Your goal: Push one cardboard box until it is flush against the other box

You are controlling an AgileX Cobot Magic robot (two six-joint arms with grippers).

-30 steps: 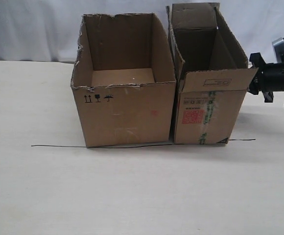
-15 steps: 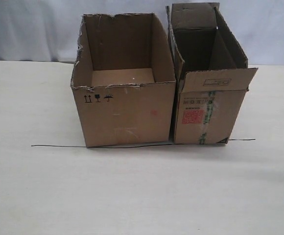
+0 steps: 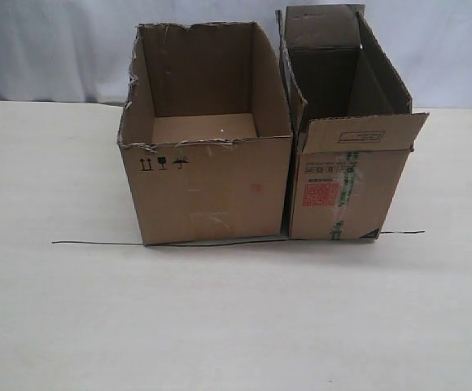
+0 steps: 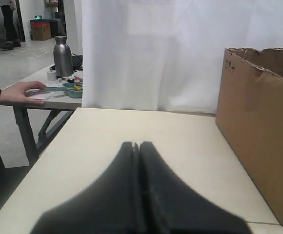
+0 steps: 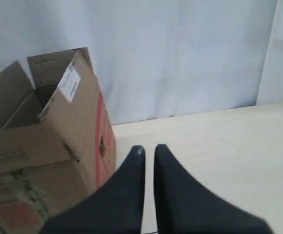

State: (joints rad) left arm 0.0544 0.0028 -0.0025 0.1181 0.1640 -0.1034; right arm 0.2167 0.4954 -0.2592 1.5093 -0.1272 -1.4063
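The left end effector (image 4: 138, 145) is seen with fingers pressed together, empty. The right end effector (image 5: 149, 149) is held with a narrow gap between its fingers, gripping nothing. On the pale surface (image 3: 236, 326), the narrower brown flapped cardboard box with red print (image 3: 346, 183) is set against the wider plain brown torn-rimmed box (image 3: 207, 187).

Narrow brown flapped cardboard box (image 5: 49, 146): cut off by the right wrist picture's edge; red print too small to read.
Wide plain brown carton with ragged rim (image 4: 261, 126): only 1 side and a strip of rim show in the left wrist view.
Thin dark line on the table (image 3: 98, 243): part of it is hidden under the narrow box.
Black left gripper (image 4: 135, 146): base blurred and cropped.
Black right gripper (image 5: 150, 148): base blurred and cropped.
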